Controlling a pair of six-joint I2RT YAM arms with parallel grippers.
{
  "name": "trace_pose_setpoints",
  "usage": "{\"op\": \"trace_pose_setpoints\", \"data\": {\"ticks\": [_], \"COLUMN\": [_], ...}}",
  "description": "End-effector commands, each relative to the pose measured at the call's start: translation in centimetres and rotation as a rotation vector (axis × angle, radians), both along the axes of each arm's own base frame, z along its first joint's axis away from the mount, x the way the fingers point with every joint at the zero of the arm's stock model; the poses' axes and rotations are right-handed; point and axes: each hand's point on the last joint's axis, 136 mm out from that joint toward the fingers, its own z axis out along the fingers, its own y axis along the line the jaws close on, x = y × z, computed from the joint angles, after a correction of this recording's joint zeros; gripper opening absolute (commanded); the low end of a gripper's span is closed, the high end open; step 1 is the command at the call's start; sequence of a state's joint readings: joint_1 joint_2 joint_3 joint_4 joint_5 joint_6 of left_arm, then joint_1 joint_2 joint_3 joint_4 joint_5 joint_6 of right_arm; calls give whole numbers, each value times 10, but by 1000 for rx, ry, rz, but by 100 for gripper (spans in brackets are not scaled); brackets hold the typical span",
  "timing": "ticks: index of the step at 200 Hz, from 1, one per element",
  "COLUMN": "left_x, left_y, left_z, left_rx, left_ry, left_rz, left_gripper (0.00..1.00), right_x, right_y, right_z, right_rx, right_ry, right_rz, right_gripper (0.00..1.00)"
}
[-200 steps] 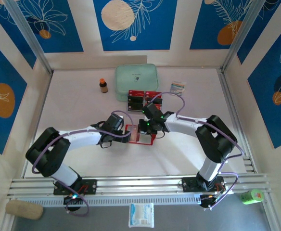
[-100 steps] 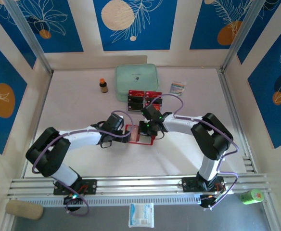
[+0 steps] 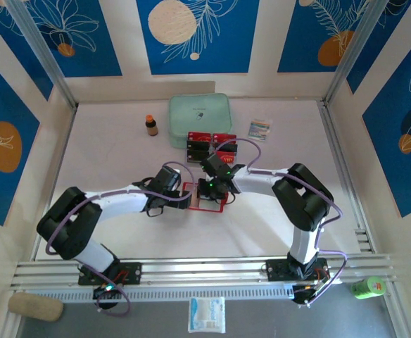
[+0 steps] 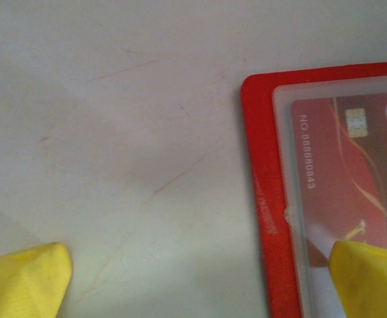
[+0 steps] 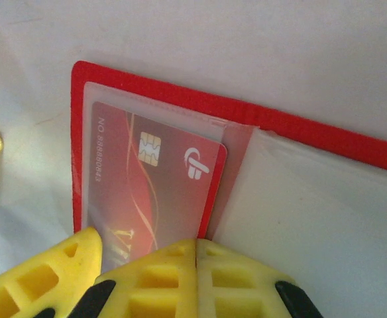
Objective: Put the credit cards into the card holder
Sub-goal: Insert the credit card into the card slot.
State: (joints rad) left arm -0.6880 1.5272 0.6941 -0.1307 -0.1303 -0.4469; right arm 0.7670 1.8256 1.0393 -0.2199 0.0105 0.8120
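As the card holder (image 3: pixel 207 198) lies open and flat on the white table (image 3: pixel 121 155) between my arms, its red border frames clear, pale pockets. One credit card (image 5: pixel 155 182) sits inside a corner pocket; it is red, with a gold chip, a white emblem and thin curved lines. My right gripper (image 5: pixel 195 265) has its jaws closed together at that card's near edge. My left gripper (image 4: pixel 197 275) stands wide open, astride the holder's red edge. The other credit cards (image 3: pixel 212 144) lie just beside the mint-green case (image 3: pixel 198 113).
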Motion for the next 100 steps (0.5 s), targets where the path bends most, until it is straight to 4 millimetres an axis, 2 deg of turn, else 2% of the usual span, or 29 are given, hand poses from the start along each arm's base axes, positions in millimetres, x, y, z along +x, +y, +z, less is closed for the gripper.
{"op": "trace_pose_setpoints", "data": {"ticks": [1, 48, 72, 100], "left_x": [-14, -2, 2, 4], "left_y": [-2, 6, 17, 28], "left_z": [2, 20, 19, 14], "left_rx": [-19, -21, 4, 23], "left_ry": [68, 32, 24, 31], "left_rz": [-11, 32, 59, 93], "left_gripper": [100, 100, 100, 100], "right_x": [-7, -1, -1, -2], "right_y": [5, -7, -14, -17], "right_z": [-1, 24, 31, 29], "right_rx": [0, 25, 29, 24], "right_ry": [35, -12, -24, -19], "right_rz": [20, -12, -23, -24], "right_gripper": [0, 0, 0, 0]}}
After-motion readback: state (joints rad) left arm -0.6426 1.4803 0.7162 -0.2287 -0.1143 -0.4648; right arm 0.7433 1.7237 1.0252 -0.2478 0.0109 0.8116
